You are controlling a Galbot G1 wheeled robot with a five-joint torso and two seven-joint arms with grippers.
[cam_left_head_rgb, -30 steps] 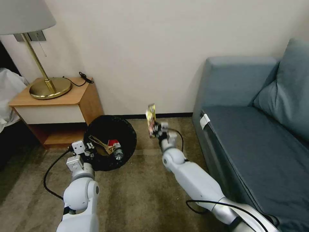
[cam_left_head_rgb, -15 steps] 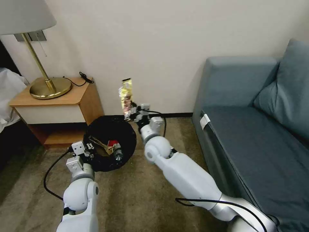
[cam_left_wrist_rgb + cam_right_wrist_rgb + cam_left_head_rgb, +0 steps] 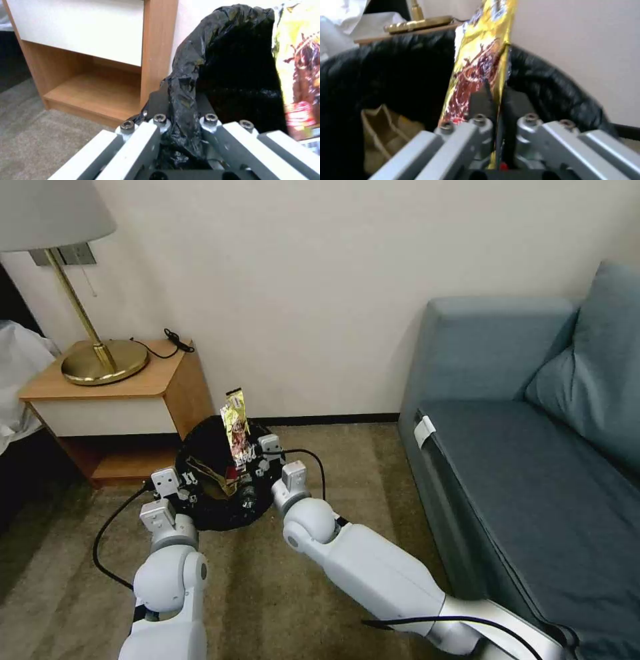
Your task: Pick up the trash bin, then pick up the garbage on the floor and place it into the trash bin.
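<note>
Plainly the sofa [image 3: 533, 460] and the bedside table [image 3: 107, 400] only frame the work, which sits on the carpet between them. Largest of the task's things is the trash bin [image 3: 207, 443], tipped so its black-lined mouth faces the robot, seemingly to make a wide target. The left gripper [image 3: 179, 488] holds it that way, jaws closed tight on the crinkled bag at the near rim. Over the opening, the right gripper [image 3: 250, 459] has its jaws pinched on the lower end of the snack wrapper [image 3: 235, 423], which stands upright above the mouth, likely so that it falls inside once let go. Deeper in lies the tan paper [image 3: 210, 479]
</note>
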